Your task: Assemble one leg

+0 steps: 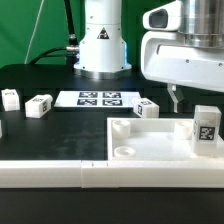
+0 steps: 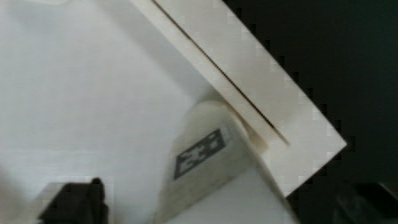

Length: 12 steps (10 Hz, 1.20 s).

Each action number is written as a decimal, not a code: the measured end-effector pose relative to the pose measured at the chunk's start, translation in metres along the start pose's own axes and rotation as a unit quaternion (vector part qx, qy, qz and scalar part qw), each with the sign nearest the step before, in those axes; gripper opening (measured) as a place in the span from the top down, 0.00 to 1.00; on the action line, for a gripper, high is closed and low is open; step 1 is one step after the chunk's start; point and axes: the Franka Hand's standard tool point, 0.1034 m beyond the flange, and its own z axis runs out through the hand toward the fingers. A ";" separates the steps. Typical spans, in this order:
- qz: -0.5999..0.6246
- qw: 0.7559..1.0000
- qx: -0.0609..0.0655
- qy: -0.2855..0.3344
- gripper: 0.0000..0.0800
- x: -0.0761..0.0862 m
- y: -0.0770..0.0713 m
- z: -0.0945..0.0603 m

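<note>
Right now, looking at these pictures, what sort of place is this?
Probably a robotics lab test bench. A white robot arm stands at the back of a black table, a marker board lies flat before it, and loose white parts, such as the leg, carry black-and-white square tags.

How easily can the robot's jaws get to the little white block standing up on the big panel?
Probably easily. The jaws hang close by, a bit higher than the leg, which stands upright near the panel's edge. Nothing seems to sit over it or between them.
</note>
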 end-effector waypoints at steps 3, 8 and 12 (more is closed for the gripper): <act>-0.140 0.990 -0.022 0.009 0.19 -0.001 -0.002 0.000; -0.198 0.980 -0.012 0.021 0.48 0.009 0.002 0.000; -0.158 0.987 -0.009 0.021 0.64 0.009 0.002 0.001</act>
